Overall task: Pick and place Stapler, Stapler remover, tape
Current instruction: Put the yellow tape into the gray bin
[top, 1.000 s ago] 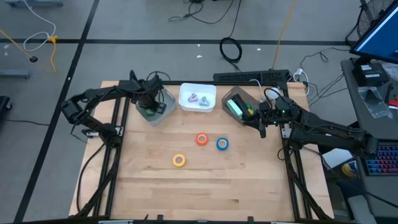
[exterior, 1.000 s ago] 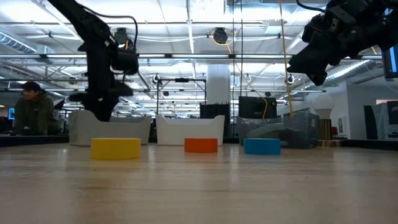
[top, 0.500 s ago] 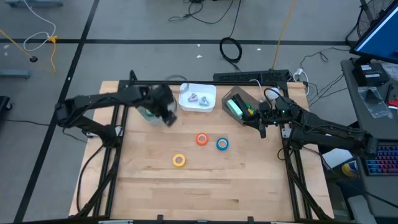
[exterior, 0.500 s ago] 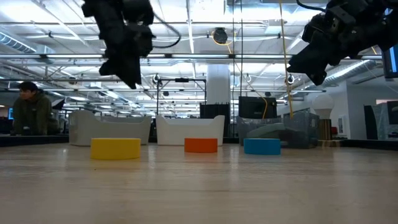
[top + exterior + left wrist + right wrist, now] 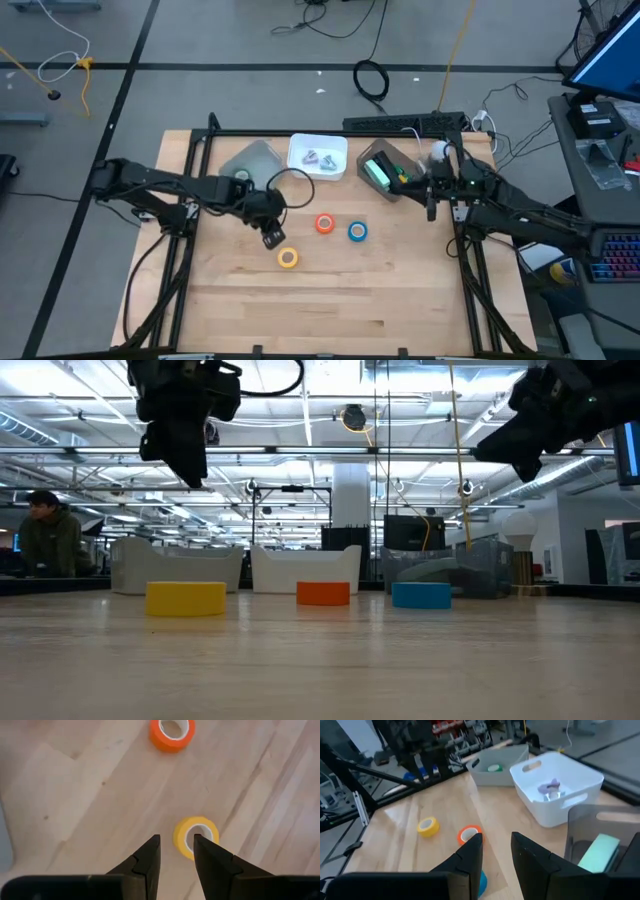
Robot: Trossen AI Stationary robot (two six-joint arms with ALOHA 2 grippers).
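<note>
Three tape rolls lie flat on the table: yellow (image 5: 288, 258), red-orange (image 5: 325, 224) and blue (image 5: 357, 232). The green tape roll (image 5: 494, 768) lies in the grey bin (image 5: 250, 160) at the far left. My left gripper (image 5: 176, 842) is open and hovers well above the table (image 5: 190, 470), just on the left-arm side of the yellow roll (image 5: 196, 836). My right gripper (image 5: 496, 840) is open and waits in the air (image 5: 432, 205) beside the clear bin holding the green stapler (image 5: 378, 172). The staple removers (image 5: 318, 158) lie in the white bin.
Three bins stand in a row along the far edge: the grey bin, the white bin (image 5: 318, 170) and the clear bin (image 5: 392, 185). Bare wood lies toward the near edge (image 5: 330, 310). A person (image 5: 50, 540) sits in the room beyond the table.
My left gripper has risen out of the grey bin and swung toward the near edge and the table's middle, ending above and beside the yellow roll. My right gripper has drifted a little toward the right edge. The tape rolls have stayed where they were.
</note>
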